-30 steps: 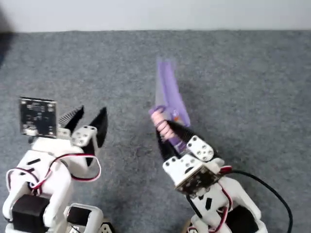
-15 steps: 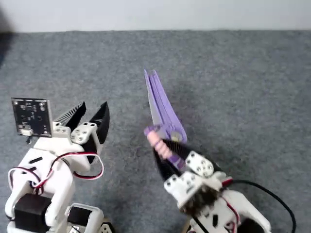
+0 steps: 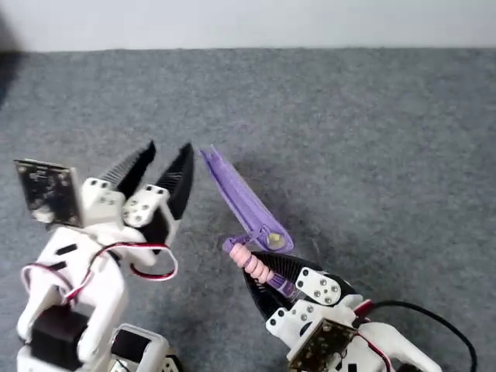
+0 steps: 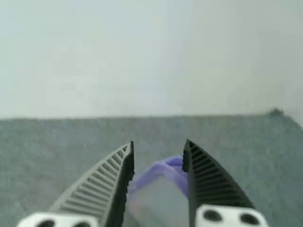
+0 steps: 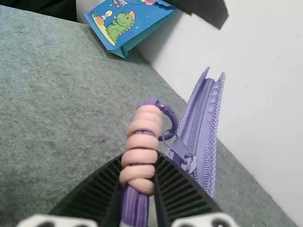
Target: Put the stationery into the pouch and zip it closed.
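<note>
A purple pouch (image 3: 241, 203) is held off the grey carpet, edge-on, its zipper side showing in the right wrist view (image 5: 203, 130). My right gripper (image 3: 262, 277) is shut on the pouch's purple strap with its pink coiled charm (image 3: 253, 264), seen close up in the right wrist view (image 5: 141, 149) between the black fingers (image 5: 177, 189). My left gripper (image 3: 166, 162) stands open just left of the pouch's far end. In the left wrist view the pouch (image 4: 158, 191) sits between and beyond the spread fingers (image 4: 113, 179).
Grey carpet (image 3: 364, 132) runs back to a white wall (image 3: 248, 23). A blue bag with a dinosaur print (image 5: 124, 21) leans against the wall in the right wrist view.
The right arm has pulled back toward the near edge, swinging the pouch's far end leftward and lower. The left gripper has moved forward and right, closing in on the pouch's tip.
</note>
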